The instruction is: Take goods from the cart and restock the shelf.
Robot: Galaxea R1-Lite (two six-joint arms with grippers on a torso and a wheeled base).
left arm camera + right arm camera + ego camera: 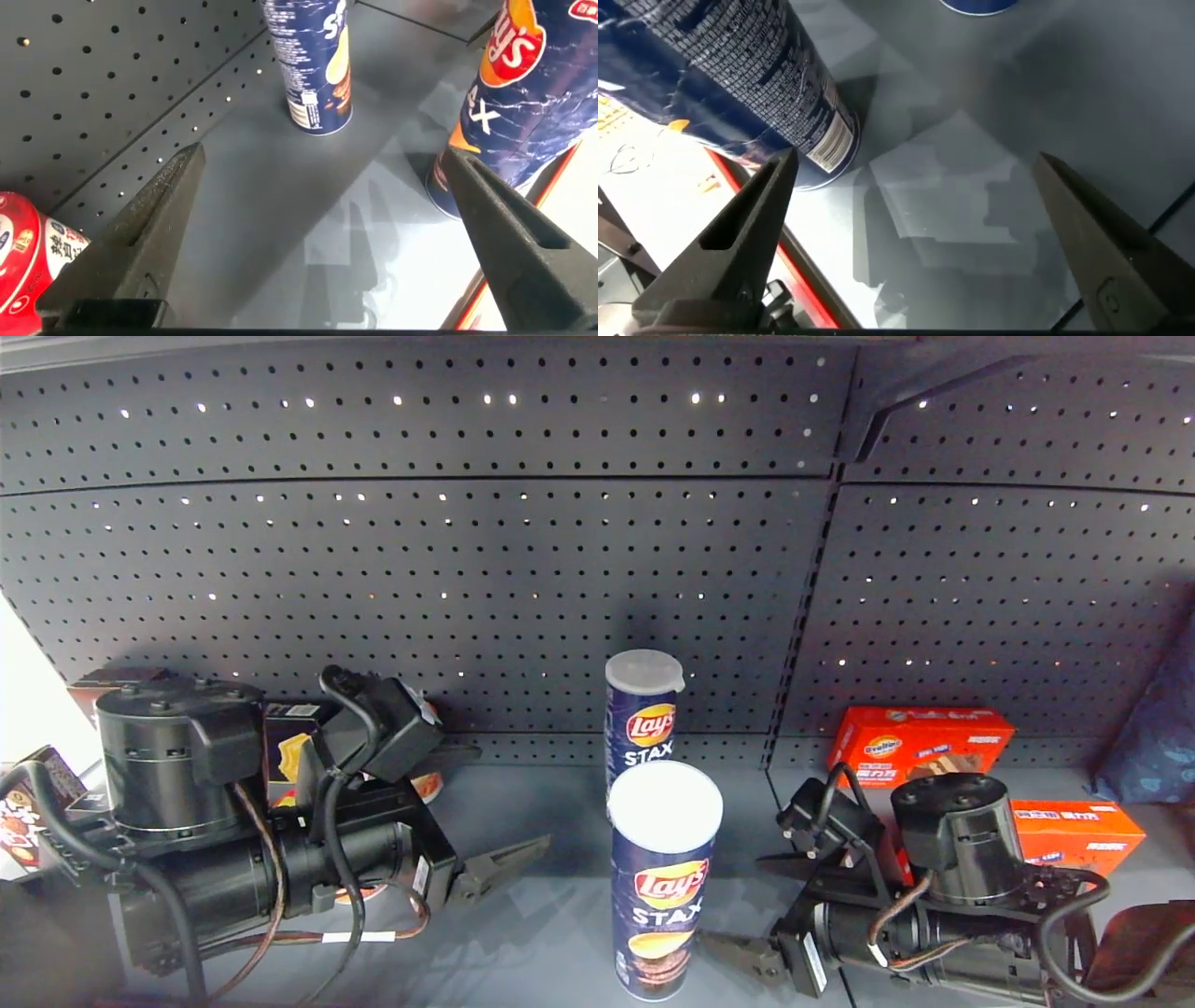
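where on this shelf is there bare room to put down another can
The widest bare shelf lies between the open left gripper and the two chip cans, back to the pegboard. A narrower strip runs between the rear can and the orange boxes. Crowded: the far left, with stacked boxes, and the front right, around the right gripper.

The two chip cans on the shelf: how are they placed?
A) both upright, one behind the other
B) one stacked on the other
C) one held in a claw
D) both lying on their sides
A: the front can and the back can both stand upright on the shelf, one behind the other.
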